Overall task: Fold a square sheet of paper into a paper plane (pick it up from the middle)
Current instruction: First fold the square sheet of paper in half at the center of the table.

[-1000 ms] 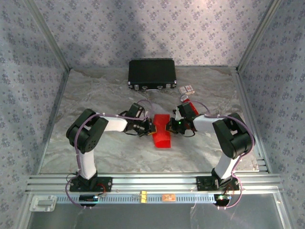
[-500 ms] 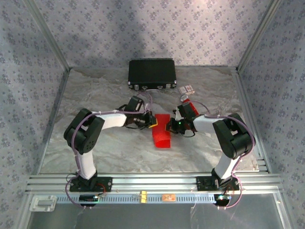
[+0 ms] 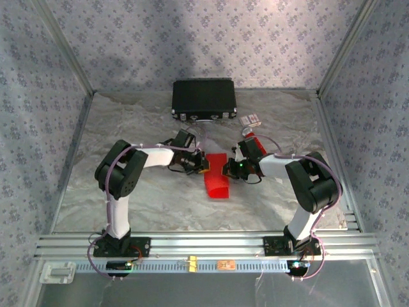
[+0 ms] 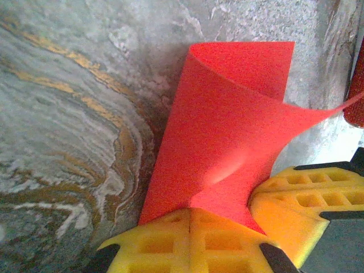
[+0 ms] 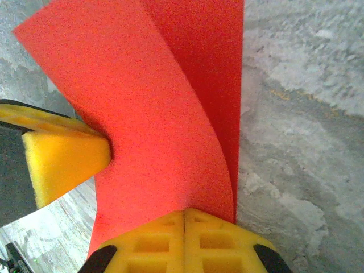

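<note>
The left gripper is shut but empty, with its yellow fingers pressing along the fold of the paper. The right gripper clamps an edge of the paper, just beside the left. The red paper bends in a curl between both grippers at the middle of the table, well in front of the black case.

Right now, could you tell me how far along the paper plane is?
Early. Done: the square sheet of paper is lifted and curled over itself. In hand: only the right gripper has jaws shut on its raised edge; the left is shut empty against it. To do: the bend is round, not creased, and no pointed plane shape exists yet.
</note>
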Available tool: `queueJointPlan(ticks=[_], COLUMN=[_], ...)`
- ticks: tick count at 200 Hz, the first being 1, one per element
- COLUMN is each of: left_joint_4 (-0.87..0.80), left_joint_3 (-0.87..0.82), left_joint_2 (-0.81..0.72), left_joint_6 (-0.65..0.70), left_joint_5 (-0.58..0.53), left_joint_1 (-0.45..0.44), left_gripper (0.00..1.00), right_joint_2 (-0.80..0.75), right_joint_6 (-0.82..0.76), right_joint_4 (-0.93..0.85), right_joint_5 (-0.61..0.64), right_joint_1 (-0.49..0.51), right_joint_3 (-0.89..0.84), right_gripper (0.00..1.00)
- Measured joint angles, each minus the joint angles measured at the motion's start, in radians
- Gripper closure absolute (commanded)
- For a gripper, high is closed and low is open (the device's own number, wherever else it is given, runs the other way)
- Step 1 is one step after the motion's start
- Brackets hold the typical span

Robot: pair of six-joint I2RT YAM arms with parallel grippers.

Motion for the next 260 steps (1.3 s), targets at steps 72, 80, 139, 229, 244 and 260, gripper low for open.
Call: queueJointPlan(ticks=[72,80,139,229,244,260], left_joint_4=[-0.058,-0.061,-0.07,-0.112,-0.113,-0.116], left_joint_3=[0.047,0.06,0.142,0.172,0.186,0.204], left_joint_2=[0.0,0.0,0.048,0.085,0.085,0.087], left_joint_6=[0.024,0.024,0.04,0.051,0.055,0.059], left_joint_5=[-0.008,-0.008,-0.005,-0.002,-0.001,-0.001], left_joint_1=[0.009,0.01,0.023,0.028,0.028,0.03], left_gripper=[0.96,0.96,0.96,0.95,0.95,0.95], right_joint_2=[-0.005,-0.005,-0.006,-0.008,-0.008,-0.008], right_joint_6=[0.0,0.0,0.0,-0.029,-0.038,-0.045], right_joint_4=[0.001,0.0,0.0,0.0,0.0,0.0], right_joint_5=[0.003,0.004,0.005,0.006,0.006,0.006], right_joint_1=[0.0,0.0,0.0,0.0,0.0,0.0], right_joint_3=[-0.004,-0.004,-0.004,-0.008,-0.008,-0.008], right_gripper=[0.98,0.98,0.98,0.99,0.99,0.99])
